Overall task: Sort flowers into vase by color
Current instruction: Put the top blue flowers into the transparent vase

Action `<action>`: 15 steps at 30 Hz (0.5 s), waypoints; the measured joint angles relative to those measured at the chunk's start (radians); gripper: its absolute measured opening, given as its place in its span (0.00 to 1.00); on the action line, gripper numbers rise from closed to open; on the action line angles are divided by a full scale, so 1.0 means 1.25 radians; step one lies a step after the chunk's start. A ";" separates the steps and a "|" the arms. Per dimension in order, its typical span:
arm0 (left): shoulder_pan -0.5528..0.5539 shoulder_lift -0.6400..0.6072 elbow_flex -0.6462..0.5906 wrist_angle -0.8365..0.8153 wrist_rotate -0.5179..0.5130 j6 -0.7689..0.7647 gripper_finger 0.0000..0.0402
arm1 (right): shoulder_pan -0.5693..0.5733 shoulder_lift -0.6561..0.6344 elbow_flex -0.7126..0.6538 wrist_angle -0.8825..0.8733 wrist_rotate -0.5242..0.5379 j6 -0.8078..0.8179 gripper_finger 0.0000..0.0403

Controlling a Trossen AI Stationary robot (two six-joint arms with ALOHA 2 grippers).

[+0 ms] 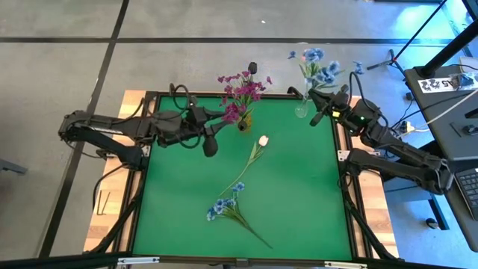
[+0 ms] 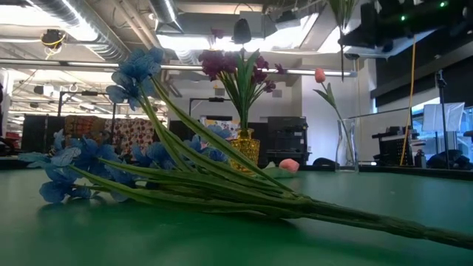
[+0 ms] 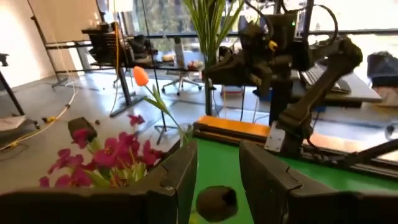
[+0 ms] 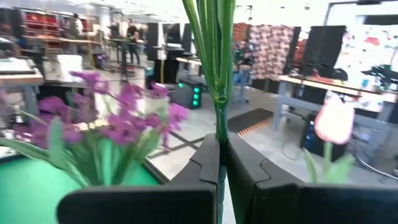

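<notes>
My right gripper [image 4: 219, 140] is shut on the green stems of a blue flower spray [image 1: 317, 66], raised above the table's far right corner. Beside it stands a clear vase [image 2: 347, 144] with one pink tulip [image 2: 319, 74] in it. A yellow vase [image 2: 246, 148] at the far middle holds the magenta flowers [image 1: 240, 91]. My left gripper [image 1: 210, 142] hovers open just left of that vase, holding nothing. A white tulip [image 1: 263, 140] and another blue spray [image 1: 224, 208] lie flat on the green mat. My right gripper pinches the bundle of green stems [image 4: 219, 115] between its two fingers. The fingers come in level and lie across the stems. The stems stand roughly upright, rising above the fingers. The spray is lifted clear of the table, its blooms [image 1: 321, 71] topmost.
The green mat [image 1: 299, 209] has free room along its right half and near left. The lying blue spray fills the near middle in the low view [image 2: 148, 170]. Wooden table borders, cables and desks with equipment surround the mat on the right.
</notes>
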 joint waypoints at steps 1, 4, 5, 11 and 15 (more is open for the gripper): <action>0.002 -0.013 -0.025 0.007 0.000 0.000 0.29 | -0.017 0.000 -0.007 0.004 -0.005 0.000 0.02; 0.001 -0.052 -0.083 0.052 0.001 -0.009 0.29 | -0.069 0.000 -0.022 0.012 -0.011 0.001 0.02; 0.001 -0.066 -0.105 0.066 0.001 -0.012 0.29 | -0.085 0.002 -0.030 0.025 -0.014 0.003 0.02; 0.001 -0.133 -0.243 0.197 0.003 -0.006 0.29 | -0.176 0.019 -0.082 0.095 -0.063 0.031 0.03; 0.004 -0.166 -0.311 0.250 0.002 -0.023 0.29 | -0.229 0.043 -0.117 0.132 -0.098 0.041 0.02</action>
